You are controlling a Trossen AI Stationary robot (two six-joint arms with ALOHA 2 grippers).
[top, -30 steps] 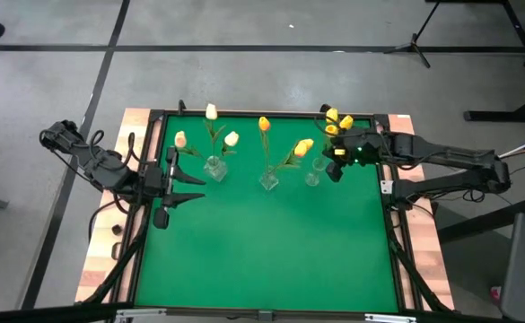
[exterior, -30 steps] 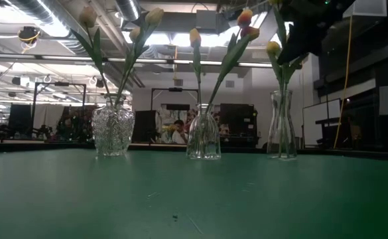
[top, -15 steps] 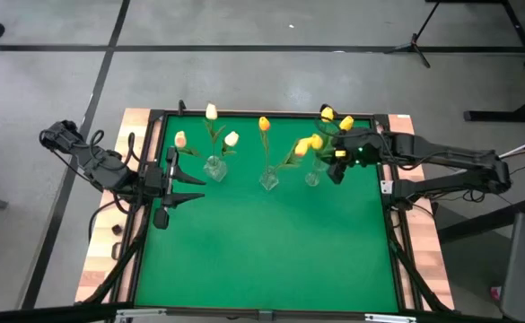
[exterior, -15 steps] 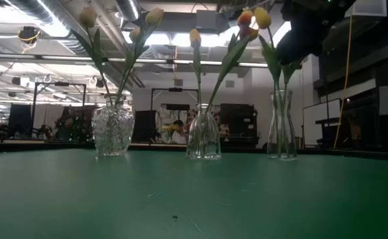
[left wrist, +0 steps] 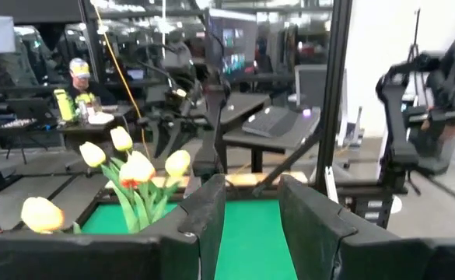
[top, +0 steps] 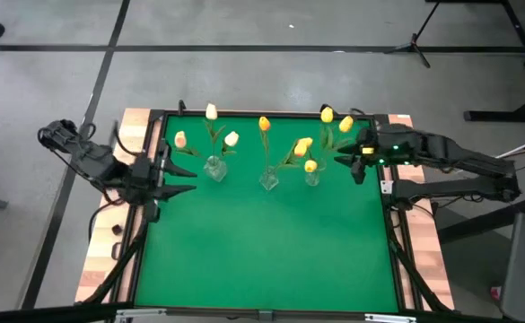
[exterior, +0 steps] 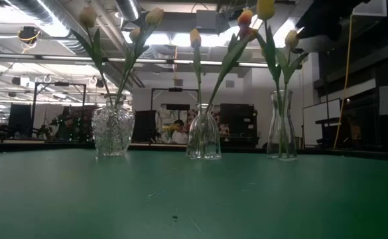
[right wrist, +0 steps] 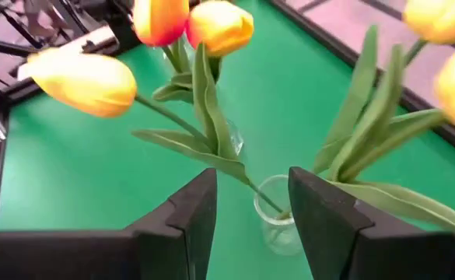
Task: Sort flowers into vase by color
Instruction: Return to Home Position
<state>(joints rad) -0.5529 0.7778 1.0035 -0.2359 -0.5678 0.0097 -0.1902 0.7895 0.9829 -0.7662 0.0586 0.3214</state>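
Three glass vases stand in a row near the far edge: a cut-glass one (top: 214, 168) with white flowers (top: 211, 111), a middle one (top: 268, 180) with orange-yellow flowers (top: 264, 124), and a slim right one (top: 311, 177) with yellow flowers (top: 310, 165). Their stems stick down into the vase mouths. My right gripper (top: 345, 161) hovers open just right of the slim vase, whose mouth (right wrist: 278, 206) shows between its fingers (right wrist: 252, 183); it touches nothing. My left gripper (top: 187, 179) waits open at the table's left edge.
A dark frame (top: 271, 114) borders the green table. The near half of the mat (top: 262, 260) holds no objects. Leaves and bud heads (exterior: 265, 6) lean out above the vases. People and desks (left wrist: 75, 74) show in the room beyond.
My right gripper has opened and let go of a yellow flower, whose stem now stands in the slim right vase with its head swung toward the near side. The gripper has then drawn back toward the table's right edge. My left arm has shifted slightly toward the left edge.
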